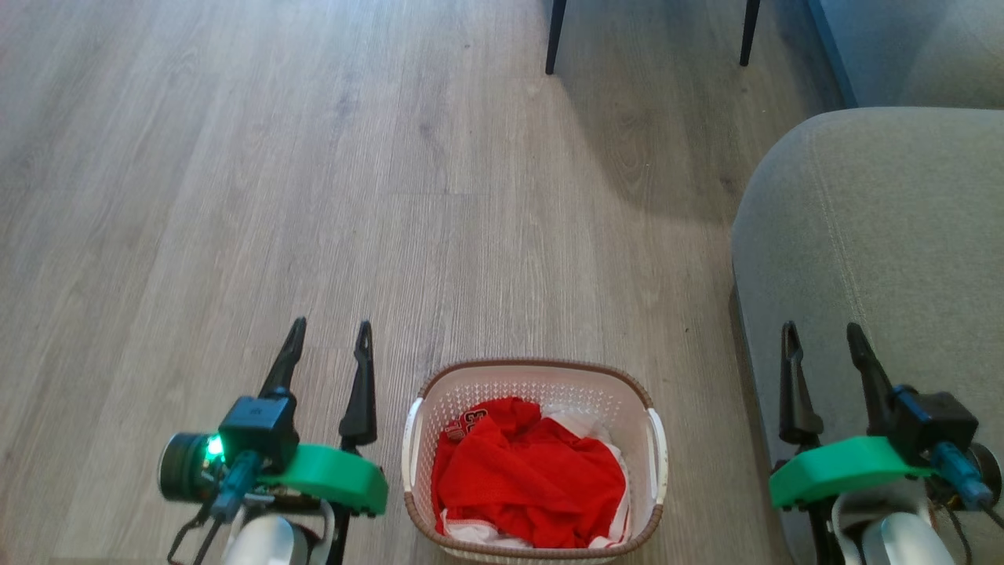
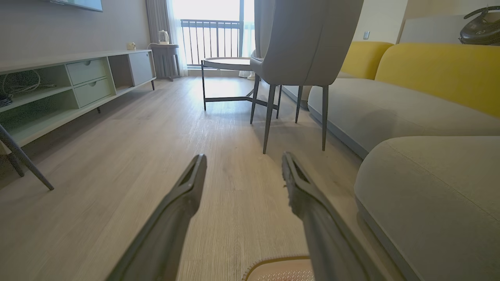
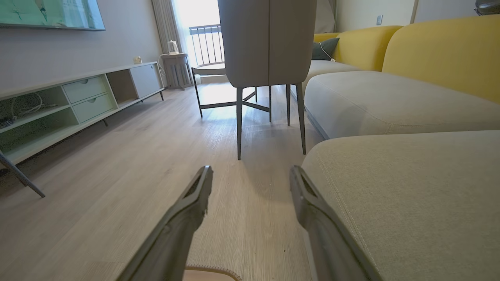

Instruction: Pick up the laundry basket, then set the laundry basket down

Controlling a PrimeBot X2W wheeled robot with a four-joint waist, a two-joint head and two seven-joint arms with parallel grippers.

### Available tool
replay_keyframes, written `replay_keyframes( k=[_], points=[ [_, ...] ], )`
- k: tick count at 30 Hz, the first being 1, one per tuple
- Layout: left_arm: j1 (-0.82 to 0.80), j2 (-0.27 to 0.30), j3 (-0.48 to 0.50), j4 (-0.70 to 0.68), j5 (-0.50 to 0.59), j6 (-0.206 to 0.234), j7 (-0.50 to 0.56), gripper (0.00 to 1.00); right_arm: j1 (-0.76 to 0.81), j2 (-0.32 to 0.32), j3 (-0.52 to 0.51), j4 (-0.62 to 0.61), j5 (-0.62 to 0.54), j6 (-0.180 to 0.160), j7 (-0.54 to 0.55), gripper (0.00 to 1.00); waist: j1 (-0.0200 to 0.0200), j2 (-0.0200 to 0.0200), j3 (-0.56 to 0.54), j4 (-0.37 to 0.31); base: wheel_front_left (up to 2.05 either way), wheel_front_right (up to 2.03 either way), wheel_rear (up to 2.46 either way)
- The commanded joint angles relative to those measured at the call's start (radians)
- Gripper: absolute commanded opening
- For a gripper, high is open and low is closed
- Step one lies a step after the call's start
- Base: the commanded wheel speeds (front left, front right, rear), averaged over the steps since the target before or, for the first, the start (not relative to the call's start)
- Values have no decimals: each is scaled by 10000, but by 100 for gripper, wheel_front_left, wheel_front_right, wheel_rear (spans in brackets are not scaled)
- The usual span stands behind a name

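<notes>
The laundry basket [image 1: 637, 392] stood on the wooden floor [image 1: 314, 173], nearest to us and between our two arms. Red clothes [image 1: 533, 479] lay heaped in it over some white cloth. Dark characters showed on a red fold at the basket's left side, too small for us to read.

Just left of the basket hung the left end effector [image 1: 329, 329]. Its two dark fingers were spread apart, gripping nothing and clear of the basket's white handle. The right end effector [image 1: 822, 329] hung farther off on the basket's right, above the edge of the grey sofa seat [image 1: 878, 235], and it was likewise released and empty.

Beyond the basket came bare floor, then the dark legs of a grey chair [image 2: 304, 39]. Behind the chair stood a round table [image 2: 224, 62]. Far left of the basket, a low cabinet [image 2: 78, 82] with drawers ran along the wall. The sofa's yellow backrests [image 2: 441, 74] rose far to the right.
</notes>
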Motion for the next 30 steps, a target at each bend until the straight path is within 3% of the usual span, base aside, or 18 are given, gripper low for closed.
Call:
replay_keyframes(
  k=[1,11,30],
  points=[
    [-242,-44,455,-252,108,-61,-91,100,-219,32,172,-413,-135,69,-122,100,1,0,1,-14,0,0,0],
    [-96,-106,790,-32,-293,-479,-91,100,-108,39,180,-491,-68,69,-122,100,1,0,-37,-44,0,0,0],
    [-49,-109,885,-130,-823,-757,-91,100,-183,41,313,-482,-149,69,-122,100,1,0,4,-105,0,0,0]
  ],
)
